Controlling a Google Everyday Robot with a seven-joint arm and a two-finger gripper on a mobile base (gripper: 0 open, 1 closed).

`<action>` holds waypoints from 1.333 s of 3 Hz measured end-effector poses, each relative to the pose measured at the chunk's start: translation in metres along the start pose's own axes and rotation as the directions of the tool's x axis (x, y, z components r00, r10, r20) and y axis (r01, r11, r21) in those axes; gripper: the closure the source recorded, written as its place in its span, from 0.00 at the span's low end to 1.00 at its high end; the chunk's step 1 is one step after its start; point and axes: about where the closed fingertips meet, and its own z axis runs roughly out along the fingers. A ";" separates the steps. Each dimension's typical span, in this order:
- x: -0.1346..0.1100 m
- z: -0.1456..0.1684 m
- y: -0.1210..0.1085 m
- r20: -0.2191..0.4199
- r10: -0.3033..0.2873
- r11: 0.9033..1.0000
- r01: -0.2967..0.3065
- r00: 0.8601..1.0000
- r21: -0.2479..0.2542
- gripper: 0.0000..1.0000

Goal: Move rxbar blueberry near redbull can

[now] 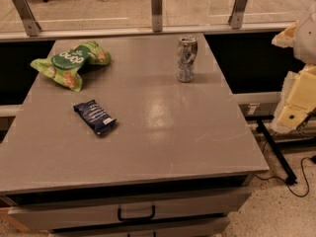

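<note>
The rxbar blueberry (95,116), a small flat bar in a dark navy wrapper with pale print, lies at the left middle of the grey table (163,132). The redbull can (186,59), slim and silver-grey with bluish markings, stands upright toward the table's far right. My gripper (295,100) shows as pale yellow and white parts at the right edge of the view, off the table, well right of the can and far from the bar. It holds nothing that I can see.
A green crinkled chip bag (70,63) lies at the table's far left. A glass railing with metal posts (156,9) runs behind the table. Drawers with a black handle (136,215) are under the front edge. Cables (289,174) lie on the floor at right.
</note>
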 end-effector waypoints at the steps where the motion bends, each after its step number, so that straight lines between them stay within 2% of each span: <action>1: 0.000 0.000 0.000 0.000 0.000 1.000 0.000 1.000 0.000 0.00; 2: -0.006 -0.004 0.007 0.041 0.097 0.995 -0.097 0.994 0.009 0.00; 3: -0.017 -0.006 0.037 0.174 0.309 0.949 -0.314 0.935 0.004 0.00; 4: -0.023 -0.001 0.073 0.295 0.432 0.893 -0.450 0.852 -0.008 0.00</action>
